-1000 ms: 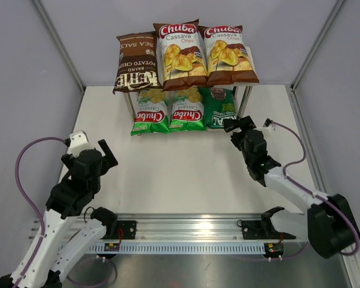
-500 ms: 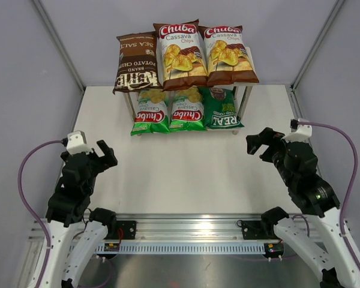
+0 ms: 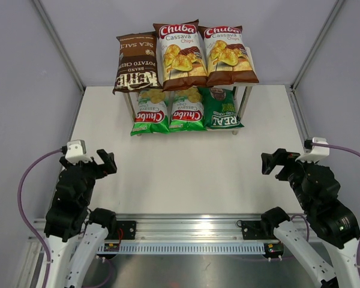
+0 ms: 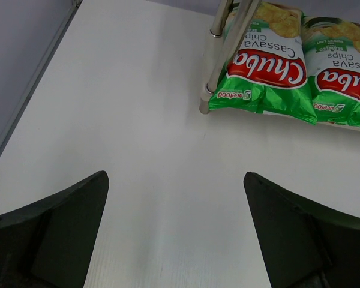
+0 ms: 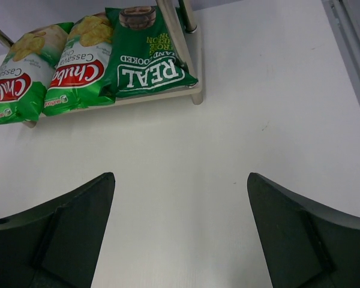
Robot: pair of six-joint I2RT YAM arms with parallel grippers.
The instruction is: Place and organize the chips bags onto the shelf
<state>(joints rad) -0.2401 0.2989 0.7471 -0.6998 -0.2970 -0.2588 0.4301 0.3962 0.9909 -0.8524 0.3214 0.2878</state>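
Note:
The shelf (image 3: 245,99) stands at the table's far middle. On its top board lie the dark brown Kettle bag (image 3: 135,62) and two white-brown Chuba Cassava bags (image 3: 179,55) (image 3: 229,54). On the lower board lie two light green Chuba bags (image 3: 150,112) (image 3: 187,109) and the dark green REAL bag (image 3: 221,108). My left gripper (image 3: 102,162) is open and empty at the near left. My right gripper (image 3: 275,162) is open and empty at the near right. The left wrist view shows a green Chuba bag (image 4: 261,66) and a metal leg (image 4: 219,60). The right wrist view shows the REAL bag (image 5: 145,57).
Grey walls enclose the white table (image 3: 186,174) on the left, right and back. A metal rail (image 3: 186,231) with the arm bases runs along the near edge.
My right arm has pulled back from the REAL bag on the shelf to the near right. My left arm has barely moved. All bags stay on the shelf.

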